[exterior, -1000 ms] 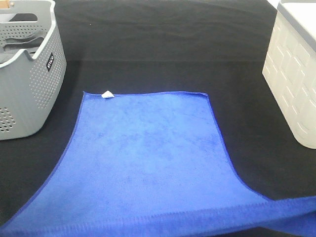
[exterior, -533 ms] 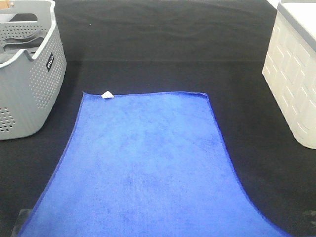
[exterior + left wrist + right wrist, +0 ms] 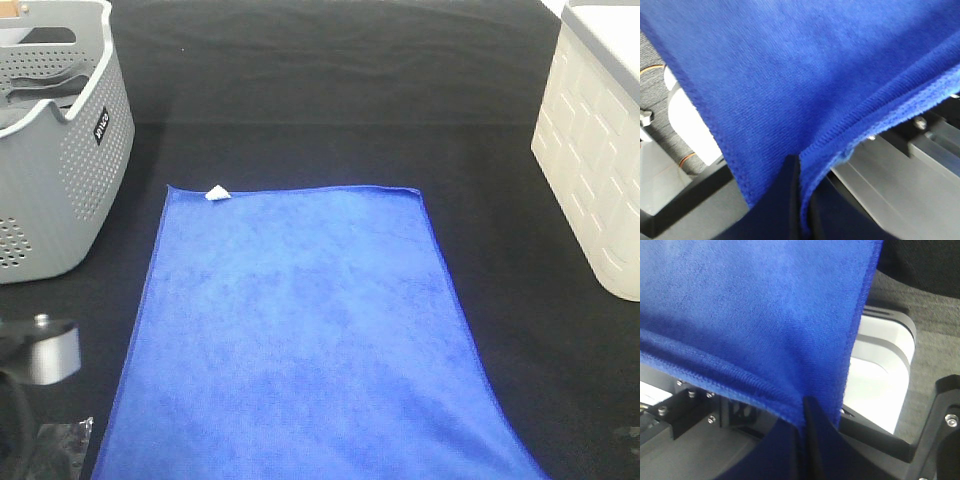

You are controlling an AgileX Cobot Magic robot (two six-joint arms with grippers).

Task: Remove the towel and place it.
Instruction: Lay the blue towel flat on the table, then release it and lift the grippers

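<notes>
left gripper (image 3: 799,167): clenched on towel (image 3: 300,330) near-left corner | right gripper (image 3: 806,409): clenched on near-right corner | towel runs away from both, long axis near-to-far

Royal-blue towel (image 3: 300,330); grey perforated basket (image 3: 60,170)

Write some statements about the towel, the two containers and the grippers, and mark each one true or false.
1. The towel is inside the grey basket. False: it lies on the black table, beside the basket.
2. A white tag sits at the towel's far left corner. True.
3. The left gripper is open. False: it is shut on the towel.
4. The right gripper is shut on the towel. True.
5. The white bin touches the towel. False: bare table shows between them.
</notes>
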